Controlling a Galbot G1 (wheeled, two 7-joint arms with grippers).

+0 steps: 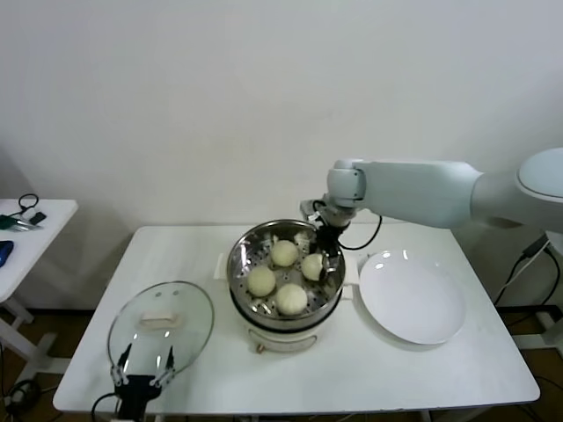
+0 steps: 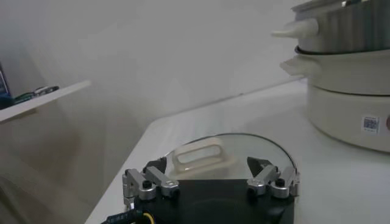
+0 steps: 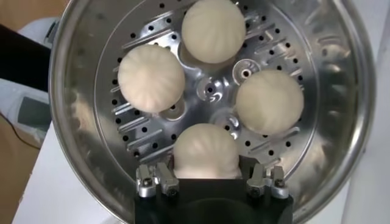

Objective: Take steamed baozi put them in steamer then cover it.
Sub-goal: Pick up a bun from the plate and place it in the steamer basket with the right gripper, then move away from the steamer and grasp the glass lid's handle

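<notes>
Reaching into the steamer (image 1: pixel 286 274), the right tool (image 1: pixel 322 256) straddles the fourth bun (image 3: pixel 206 152), fingers wide apart; the left tool (image 1: pixel 144 360) hangs spread above the lid (image 1: pixel 161 322).

From the head camera I get even, soft light from above; the wall is bright and nearly shadowless. Two small glints sit on the white plate (image 1: pixel 412 297), and the steamer (image 1: pixel 286 264) rim shines. The cover (image 1: pixel 161 321) shows pale reflections on its glass.

On the left wrist camera, everything looks hazy and washed out, the far shelf (image 2: pixel 42 100) out of focus; possibly lens fog, I can't be sure.

On the right wrist camera, the steel glares hard around the steamed baozi (image 3: pixel 150 78), the basket's round rim bulges toward the edges, and its perforations stay fairly crisp.
</notes>
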